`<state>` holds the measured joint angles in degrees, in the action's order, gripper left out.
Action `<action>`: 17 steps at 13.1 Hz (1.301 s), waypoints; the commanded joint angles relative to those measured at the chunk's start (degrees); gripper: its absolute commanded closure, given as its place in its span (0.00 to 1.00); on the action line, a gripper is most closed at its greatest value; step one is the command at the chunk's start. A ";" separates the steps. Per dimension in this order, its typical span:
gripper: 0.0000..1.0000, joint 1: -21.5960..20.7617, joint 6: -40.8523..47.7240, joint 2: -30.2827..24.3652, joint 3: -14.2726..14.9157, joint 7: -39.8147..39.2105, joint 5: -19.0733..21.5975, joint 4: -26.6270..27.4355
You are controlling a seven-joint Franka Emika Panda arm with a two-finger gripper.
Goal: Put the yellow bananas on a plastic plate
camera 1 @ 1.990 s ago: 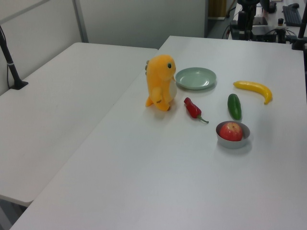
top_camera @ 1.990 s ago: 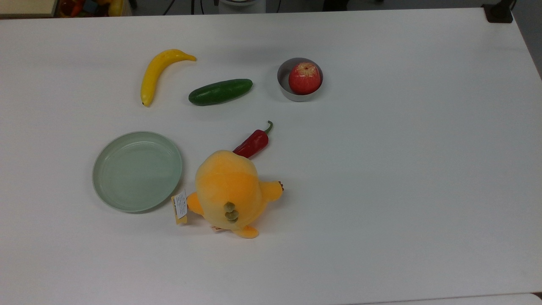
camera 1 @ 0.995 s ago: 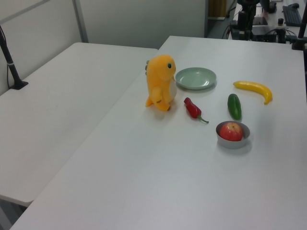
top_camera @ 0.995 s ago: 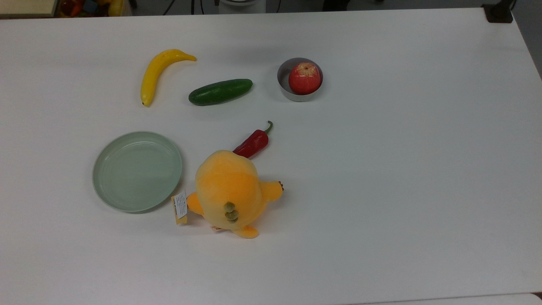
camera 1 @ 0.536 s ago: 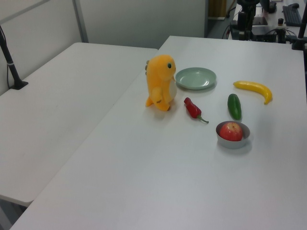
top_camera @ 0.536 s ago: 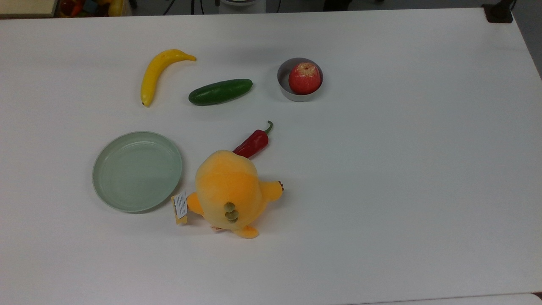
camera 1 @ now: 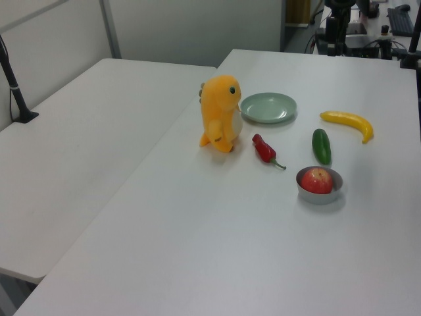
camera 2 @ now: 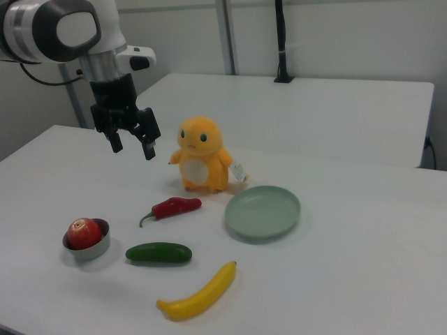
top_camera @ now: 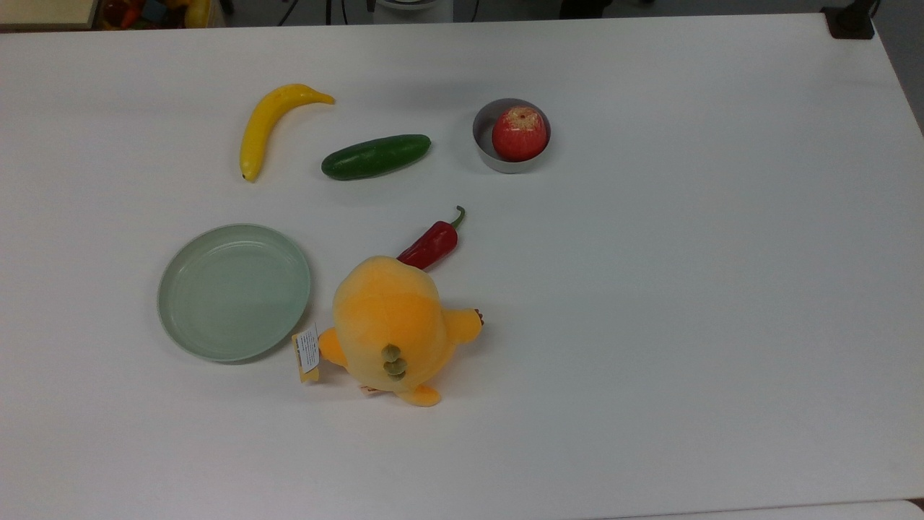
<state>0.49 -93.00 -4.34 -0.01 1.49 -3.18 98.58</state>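
Table (top_camera: pixel 686 289): banana (top_camera: pixel 266 125), plate (top_camera: pixel 234 291), cucumber (top_camera: pixel 375 156), plush (top_camera: pixel 393 328).

Two white tables (camera 1: pixel 99 131), pale walls (camera 1: pixel 191 26)

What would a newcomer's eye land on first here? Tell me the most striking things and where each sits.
The round orange-yellow plush toy stands upright mid-table, right beside the empty pale mint-green plastic plate on the top view's left. The curved yellow banana lies apart from the plate, next to a dark green cucumber. In the right view, the robot's black two-finger gripper hangs open above the table, holding nothing.
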 commanded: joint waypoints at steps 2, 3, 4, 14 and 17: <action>0.00 0.21 0.90 0.21 -0.08 -0.52 0.02 -0.58; 0.00 0.65 0.89 0.29 0.09 -0.96 0.01 -0.58; 0.00 1.70 0.81 0.47 -0.08 -1.05 0.01 -0.58; 0.00 12.87 -3.84 -0.15 0.36 -7.20 -0.95 5.64; 0.00 15.15 -8.93 -0.23 0.45 -7.20 -0.86 10.48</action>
<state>13.80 -96.41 -3.55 0.46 -4.51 -3.48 103.29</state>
